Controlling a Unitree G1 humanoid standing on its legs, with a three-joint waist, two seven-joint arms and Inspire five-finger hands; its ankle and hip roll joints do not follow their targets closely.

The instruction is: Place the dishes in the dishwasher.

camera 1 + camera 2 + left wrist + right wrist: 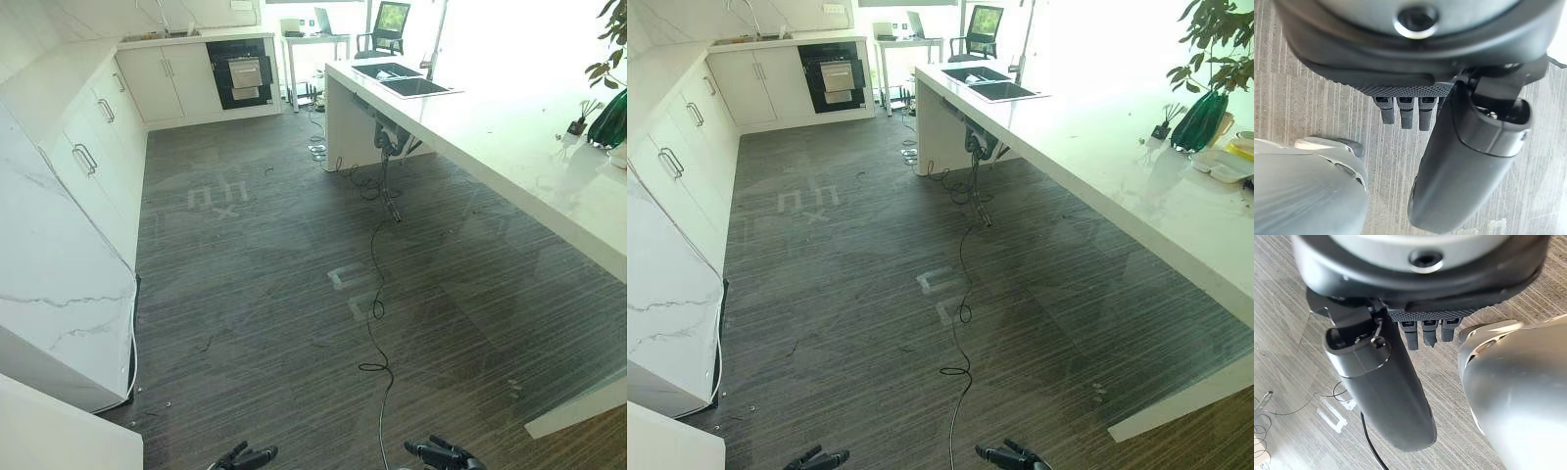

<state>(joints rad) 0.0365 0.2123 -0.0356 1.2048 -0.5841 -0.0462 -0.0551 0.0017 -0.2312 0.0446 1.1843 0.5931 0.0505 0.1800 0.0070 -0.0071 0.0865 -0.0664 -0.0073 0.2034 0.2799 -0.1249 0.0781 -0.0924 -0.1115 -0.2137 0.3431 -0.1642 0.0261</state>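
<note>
Down at six o'clock in the head views, the left hand [247, 456] and the right hand [443, 454] peek in at the bottom edge, well apart from each other, both hanging over the striped dark floor [274, 294]. Each wrist view shows its own hand with thumb and fingers [1405, 112] stretched out straight and loose over the floor, nothing held in either.

At about eleven o'clock, far across the room, the dishwasher [242, 72] sits as a dark panel built into the white cabinets [167, 83] along the back wall, with a sink and tap on the worktop just above and to its left. More white cabinets with bar handles run down the nine o'clock side.

From one to three o'clock stretches a long white counter [1117, 166] with a dark double basin [988, 82] set into its far end. At three o'clock on that counter, in the right eye view, a white tray-like dish [1221, 164] lies near the edge of view, just beside a green vase [1201, 119] holding a leafy plant. Whether more dishes lie past it cannot be told.

At twelve o'clock, beyond the counter, stand a small desk and an office chair [388, 27].
</note>
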